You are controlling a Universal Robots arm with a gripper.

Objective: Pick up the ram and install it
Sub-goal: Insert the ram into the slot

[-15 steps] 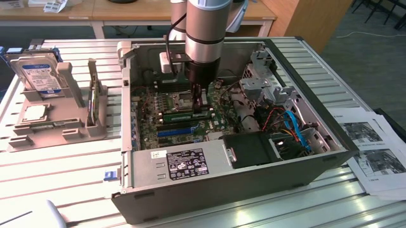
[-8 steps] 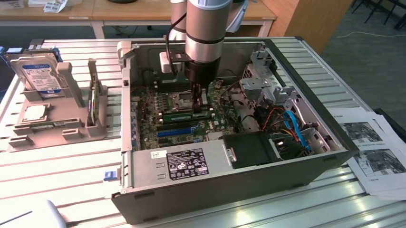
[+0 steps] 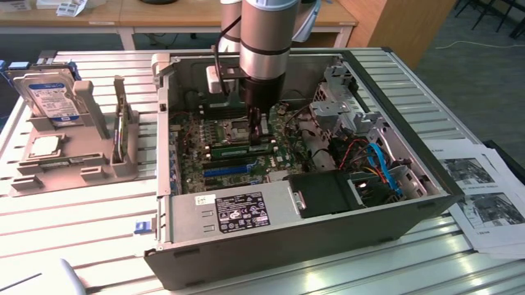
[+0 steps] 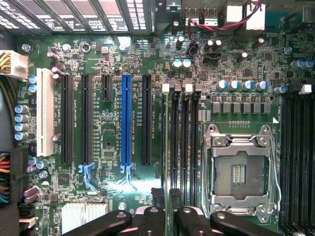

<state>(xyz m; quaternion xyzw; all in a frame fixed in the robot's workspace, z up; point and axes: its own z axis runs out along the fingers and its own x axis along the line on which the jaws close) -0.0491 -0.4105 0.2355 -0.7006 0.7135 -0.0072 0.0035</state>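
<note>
The gripper (image 3: 257,137) is black with glossy link bars (image 4: 106,223) and round pivot pins (image 4: 151,210); directly above it the arm (image 3: 264,58) is a brushed-silver cylinder under a grey-blue cap (image 3: 275,5), with a small white box (image 3: 215,80) and black cable (image 3: 216,49) beside.

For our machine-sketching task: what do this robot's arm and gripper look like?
The arm is a silver-grey cylinder with a pale blue cap; a small white box and a black cable sit on its side. The gripper is black, with rounded, jointed links.
</note>
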